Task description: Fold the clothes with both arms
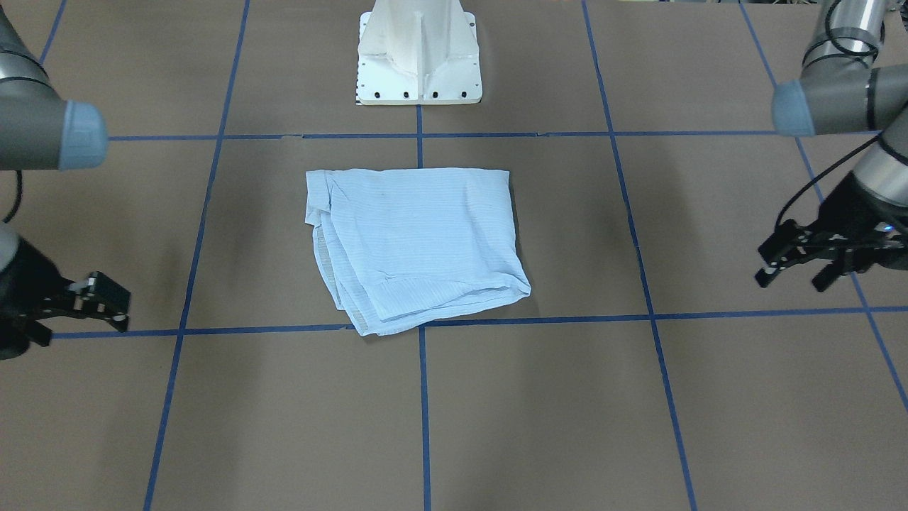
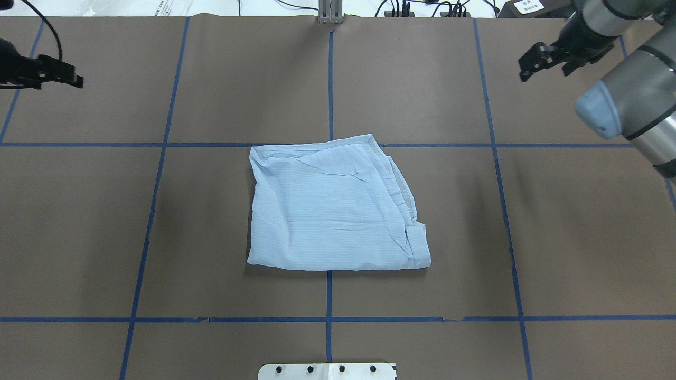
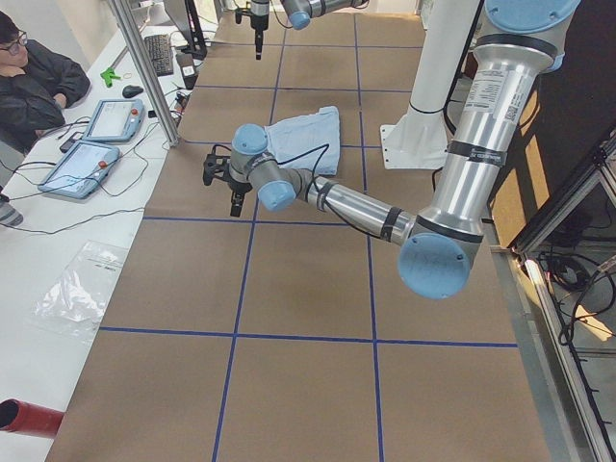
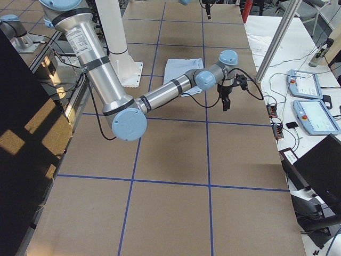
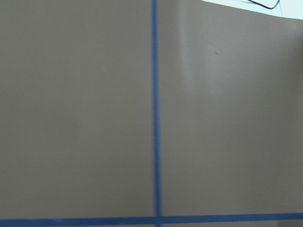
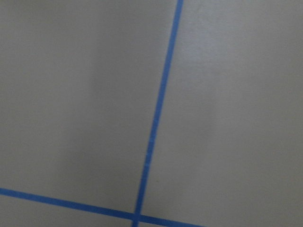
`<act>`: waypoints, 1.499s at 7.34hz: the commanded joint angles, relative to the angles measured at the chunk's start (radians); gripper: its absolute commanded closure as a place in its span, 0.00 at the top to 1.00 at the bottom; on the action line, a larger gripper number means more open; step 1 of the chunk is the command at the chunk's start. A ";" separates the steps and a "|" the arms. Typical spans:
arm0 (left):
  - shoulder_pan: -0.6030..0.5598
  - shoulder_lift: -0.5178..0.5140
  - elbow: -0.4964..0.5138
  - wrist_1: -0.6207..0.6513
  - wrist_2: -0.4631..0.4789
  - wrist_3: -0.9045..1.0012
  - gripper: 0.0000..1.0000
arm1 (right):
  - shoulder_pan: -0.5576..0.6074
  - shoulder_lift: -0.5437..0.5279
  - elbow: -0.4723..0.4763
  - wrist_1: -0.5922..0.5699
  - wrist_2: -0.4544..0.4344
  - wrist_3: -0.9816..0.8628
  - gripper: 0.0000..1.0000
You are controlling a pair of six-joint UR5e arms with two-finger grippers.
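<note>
Both arms point(image 1: 837, 99) spread wide, flanking shirt point(image 1: 418, 241)

Brown table point(image 2: 211, 79), blue tape grid point(image 2: 330, 79), white side bench point(image 3: 38, 250), metal post point(image 3: 144, 67)

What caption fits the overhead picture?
Folded blue shirt mid-table; left gripper and right gripper hover open, far apart.

Surface: a table point(image 2: 581, 237) covered with flat, matte brown sheeting.
Markings: blue tape lines point(image 2: 330, 79) cross the covering in a grid of large squares.
Shirt: a light blue, finely striped shirt point(image 2: 327, 211) lies folded into a rough rectangle near the table's middle. Its far edge lies over a crossing of two lines, and layered edges show along the side toward the robot's right.
Base: a white pedestal base point(image 1: 418, 57) stands on the robot's edge of the table, apart from the shirt.
</note>
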 commanded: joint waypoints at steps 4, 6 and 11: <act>-0.329 0.196 0.007 0.250 -0.010 0.654 1.00 | 0.273 -0.267 0.050 -0.248 0.131 -0.587 1.00; -0.326 0.223 0.002 0.149 -0.013 0.606 1.00 | 0.302 -0.284 0.058 -0.242 0.170 -0.583 1.00; -0.327 0.304 0.022 0.145 -0.012 0.603 1.00 | 0.317 -0.301 -0.074 -0.170 0.155 -0.581 1.00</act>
